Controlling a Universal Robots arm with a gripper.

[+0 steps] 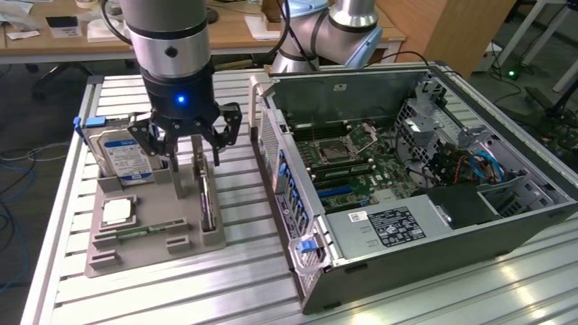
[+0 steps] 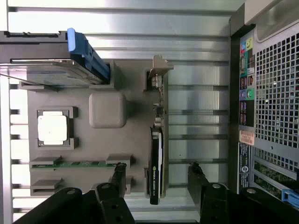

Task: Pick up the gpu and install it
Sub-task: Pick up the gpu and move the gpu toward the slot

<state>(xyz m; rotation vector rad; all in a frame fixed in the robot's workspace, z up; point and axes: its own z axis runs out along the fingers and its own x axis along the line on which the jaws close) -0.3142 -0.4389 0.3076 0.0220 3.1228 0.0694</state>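
Observation:
The gpu [image 1: 207, 203] stands on its edge in a slot of the grey parts tray [image 1: 149, 250], a thin dark card with a metal bracket at its far end. In the wrist view the gpu [image 2: 156, 158] appears edge-on, and my gripper [image 2: 158, 176] straddles its near end with one finger on each side, not touching it. In the exterior view my gripper [image 1: 191, 154] hangs open just above the card, holding nothing. The open computer case [image 1: 505, 233] lies at the exterior view's right, its motherboard [image 1: 361, 162] exposed.
On the tray stand a hard drive [image 1: 122, 152] with a blue-white label, a square silver chip [image 1: 118, 211] and a green memory stick [image 1: 140, 232]. The case's perforated rear wall [image 2: 275, 84] lies close beside the tray. A slatted aluminium table [image 1: 243, 284] carries everything.

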